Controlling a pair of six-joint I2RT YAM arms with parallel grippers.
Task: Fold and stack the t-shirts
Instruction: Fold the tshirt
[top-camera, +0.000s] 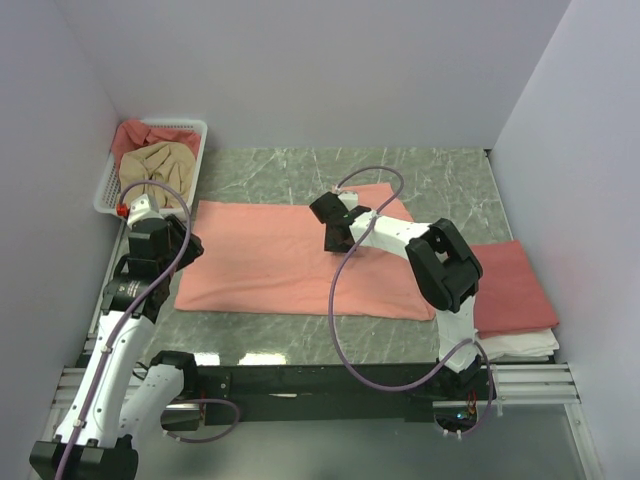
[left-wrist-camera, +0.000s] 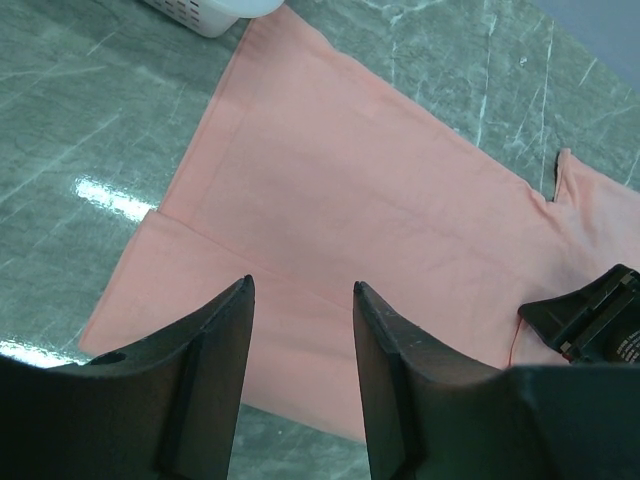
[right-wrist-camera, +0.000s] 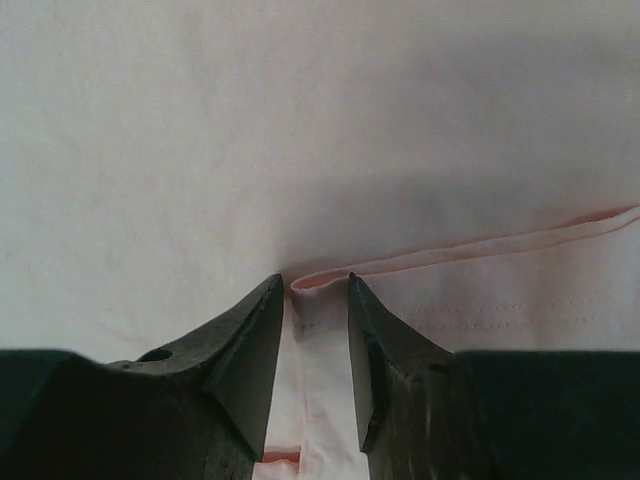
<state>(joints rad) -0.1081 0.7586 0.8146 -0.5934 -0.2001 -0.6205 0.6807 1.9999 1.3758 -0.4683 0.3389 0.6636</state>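
L gripper: jaws part open, nothing between them, hovering over left edge of the salmon-pink t-shirt.

R gripper: down on the shirt's far-middle area. Jaws narrow, and a folded cloth edge runs from between the tips off to the right. Can't tell if it's actually pinched or just straddled.

Salmon shirt lies spread flat, centre of table, long side running L-R.

White basket at far-left corner, just beyond the shirt's left end. It holds a beige-tan shirt bunched up, w/ a rose-red shirt behind it.

Near right: folded rose-red shirt on top of a white folded item, beside R arm.
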